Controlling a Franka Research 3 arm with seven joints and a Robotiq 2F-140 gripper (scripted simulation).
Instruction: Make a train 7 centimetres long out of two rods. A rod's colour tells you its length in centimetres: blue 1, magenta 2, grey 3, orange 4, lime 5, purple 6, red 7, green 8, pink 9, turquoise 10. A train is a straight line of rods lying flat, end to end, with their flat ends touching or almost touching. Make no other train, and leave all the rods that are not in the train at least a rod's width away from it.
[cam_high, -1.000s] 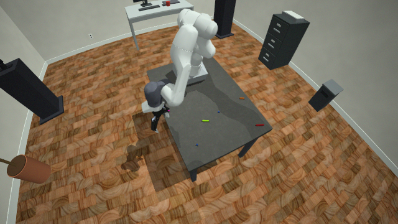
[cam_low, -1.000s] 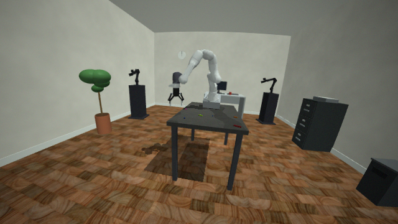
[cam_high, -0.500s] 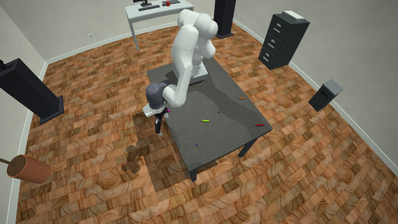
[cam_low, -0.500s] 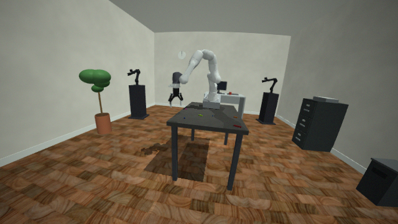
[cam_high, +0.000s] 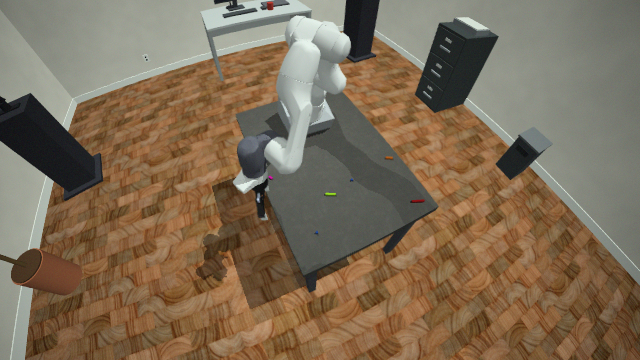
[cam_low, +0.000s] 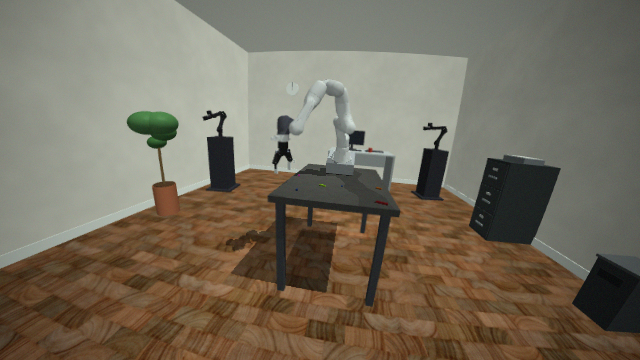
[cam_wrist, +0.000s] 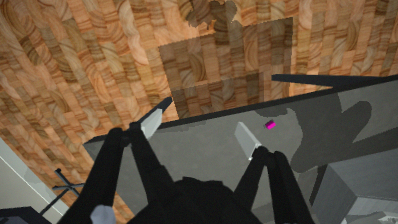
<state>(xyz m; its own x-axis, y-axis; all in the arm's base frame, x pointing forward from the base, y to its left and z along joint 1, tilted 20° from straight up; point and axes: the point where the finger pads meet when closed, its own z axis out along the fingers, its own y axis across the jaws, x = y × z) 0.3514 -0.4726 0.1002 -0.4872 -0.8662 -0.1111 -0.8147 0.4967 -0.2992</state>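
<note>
Magenta, lime, orange and red rods (cam_high: 270, 178) (cam_high: 330, 194) (cam_high: 389, 158) (cam_high: 417, 201) (cam_low: 298, 175) (cam_low: 322, 185) (cam_low: 378, 188) (cam_low: 381, 203) (cam_wrist: 270, 124), dark grey table (cam_high: 370, 220) (cam_low: 335, 199) (cam_wrist: 210, 145), patchwork-brown floor (cam_high: 165, 150) (cam_low: 175, 300) (cam_wrist: 100, 60).

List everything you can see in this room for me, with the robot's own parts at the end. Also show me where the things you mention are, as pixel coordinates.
lime rod (cam_high: 330, 194) (cam_low: 322, 185): one, lime, mid-table
magenta rod (cam_high: 270, 178) (cam_low: 298, 175) (cam_wrist: 270, 124): one, magenta, near table edge
blue rods: two, blue, apart on table
orange rod (cam_high: 389, 158) (cam_low: 378, 188): one, orange, on table
red rod (cam_high: 417, 201) (cam_low: 381, 203): one, red, near table corner
tables: two, dark grey central, pale against wall
cup: one, red, pale table
potted plant: one, green, floor
filing cabinet: one, dark, by wall
arm: one, white, on dark table
gripper (cam_high: 264, 218) (cam_low: 283, 172) (cam_wrist: 199, 122): one, black, open, beyond table edge
</note>
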